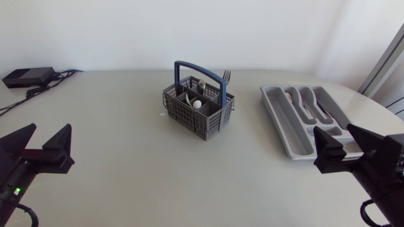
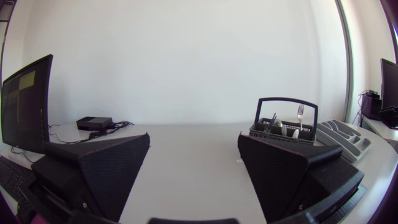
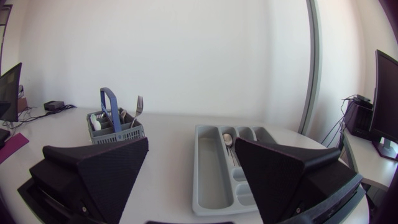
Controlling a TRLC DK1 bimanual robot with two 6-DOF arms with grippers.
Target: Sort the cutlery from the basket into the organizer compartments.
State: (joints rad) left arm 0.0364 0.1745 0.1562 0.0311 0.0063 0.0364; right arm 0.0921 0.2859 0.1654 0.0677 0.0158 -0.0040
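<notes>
From above, the grey lattice basket [image 1: 199, 112] with its arched blue handle [image 1: 201, 69] stands mid-table toward the far edge, the smooth moulded organizer [image 1: 282, 129] by the right edge — left gripper [image 1: 48, 130] and right gripper [image 1: 336, 131], matte wedges, both spread at the near corners. The left wrist view shows a fork [image 2: 300, 115] upright in the basket; the right wrist view, a spoon [image 3: 227, 139] in the organizer ahead of its gripper.

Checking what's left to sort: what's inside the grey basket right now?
A fork stands tines up in the basket, and two pale rounded utensil ends show. The walls hide their lower parts and anything deeper.
</notes>
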